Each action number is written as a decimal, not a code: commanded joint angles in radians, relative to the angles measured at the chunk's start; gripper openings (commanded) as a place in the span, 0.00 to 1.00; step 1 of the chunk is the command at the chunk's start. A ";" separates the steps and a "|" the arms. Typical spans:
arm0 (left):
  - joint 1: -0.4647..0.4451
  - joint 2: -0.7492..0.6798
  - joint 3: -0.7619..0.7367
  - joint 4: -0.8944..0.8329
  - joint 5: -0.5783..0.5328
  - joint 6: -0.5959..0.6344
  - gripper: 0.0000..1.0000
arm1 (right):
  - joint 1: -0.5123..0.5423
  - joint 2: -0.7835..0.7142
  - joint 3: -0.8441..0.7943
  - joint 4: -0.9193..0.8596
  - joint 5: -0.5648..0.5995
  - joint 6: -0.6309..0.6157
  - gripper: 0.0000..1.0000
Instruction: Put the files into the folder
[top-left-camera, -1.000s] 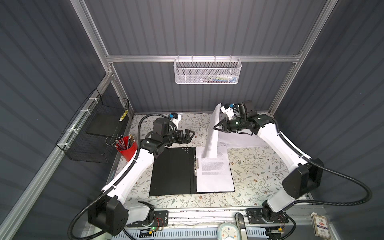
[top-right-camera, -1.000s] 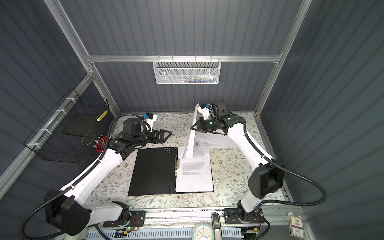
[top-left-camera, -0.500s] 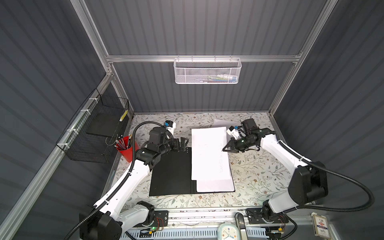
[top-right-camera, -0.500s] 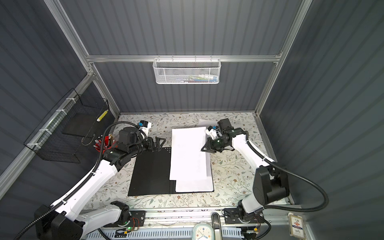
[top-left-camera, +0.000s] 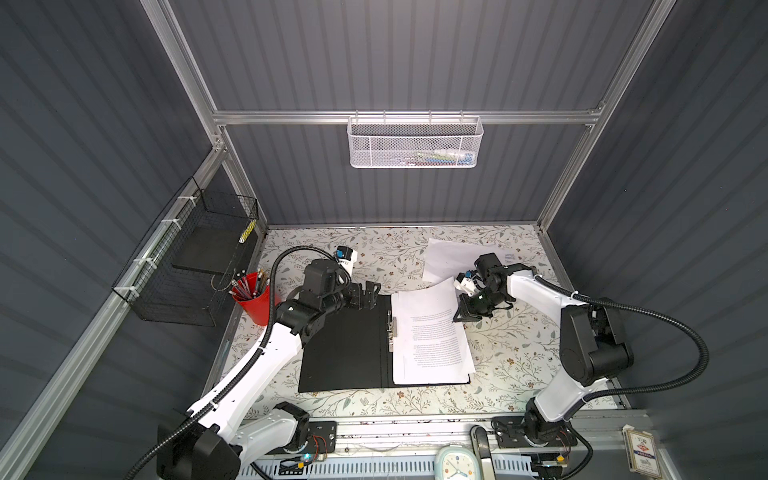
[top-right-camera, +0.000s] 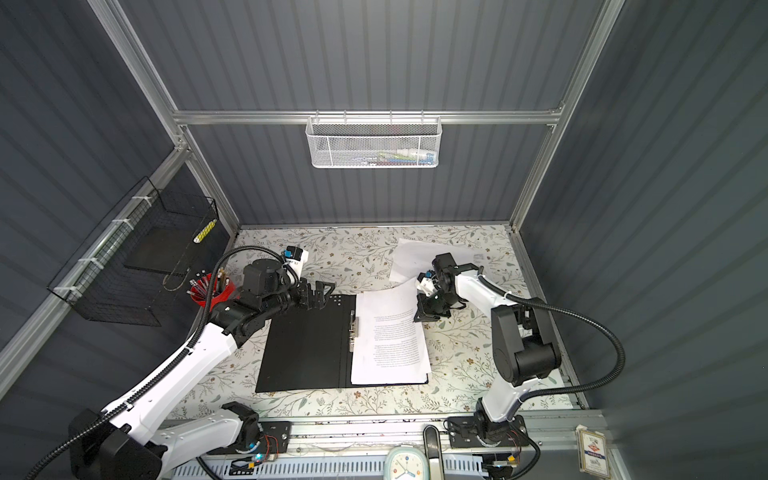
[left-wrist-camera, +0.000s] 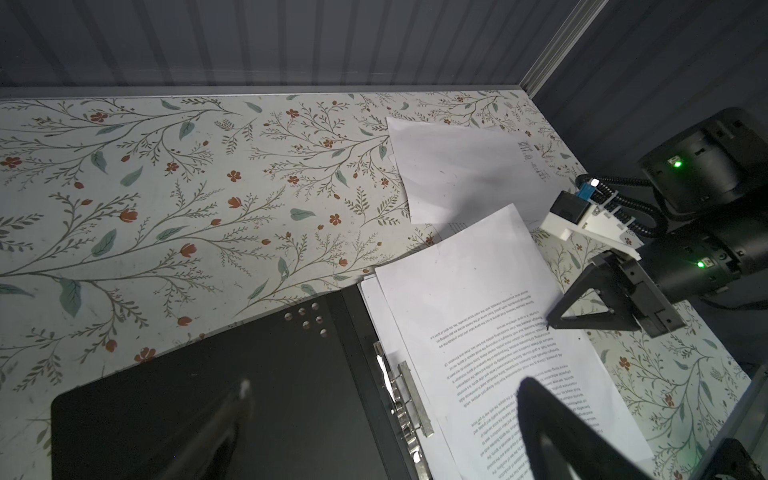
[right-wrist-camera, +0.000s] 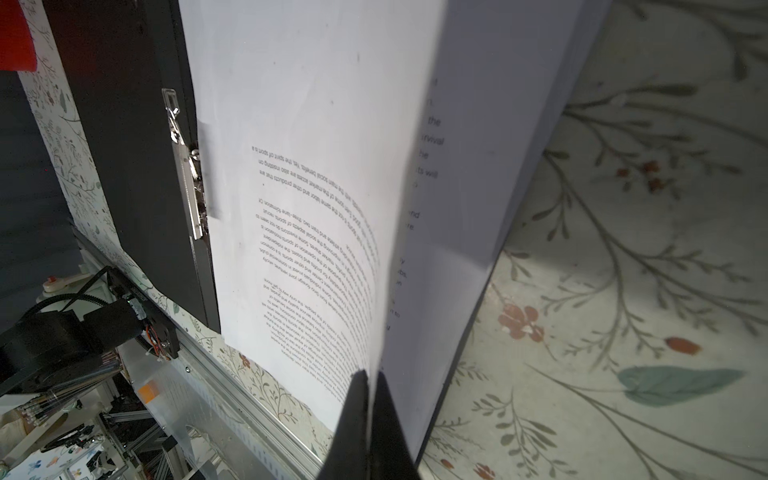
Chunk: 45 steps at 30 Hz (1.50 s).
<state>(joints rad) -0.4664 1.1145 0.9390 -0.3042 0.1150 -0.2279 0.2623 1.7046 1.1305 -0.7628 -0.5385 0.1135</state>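
Half done, seemingly. Pinching top sheet in right fingers, over right half of folder, to lay it flat. Holding left fingers wide above folder's far edge, probably for steadying.

White shells covered black joints on the left arm and right arm, and each trailed a black ribbed cable. The right gripper was a black triangle, green lights glowing behind.

Black folder interior, white sheets with black text, red pencil cup, cream floral-patterned tabletop
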 joint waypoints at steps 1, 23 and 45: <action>-0.005 -0.013 -0.013 0.015 0.004 0.017 1.00 | 0.003 -0.004 -0.006 0.011 -0.015 0.013 0.00; -0.006 0.077 0.031 -0.086 0.102 0.004 1.00 | 0.040 0.030 -0.031 0.039 -0.040 0.038 0.00; -0.005 0.080 0.030 -0.083 0.123 0.003 1.00 | 0.052 0.058 -0.055 0.077 -0.069 0.083 0.00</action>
<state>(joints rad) -0.4664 1.1992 0.9379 -0.3737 0.2214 -0.2314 0.3096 1.7432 1.0874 -0.6876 -0.5846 0.1848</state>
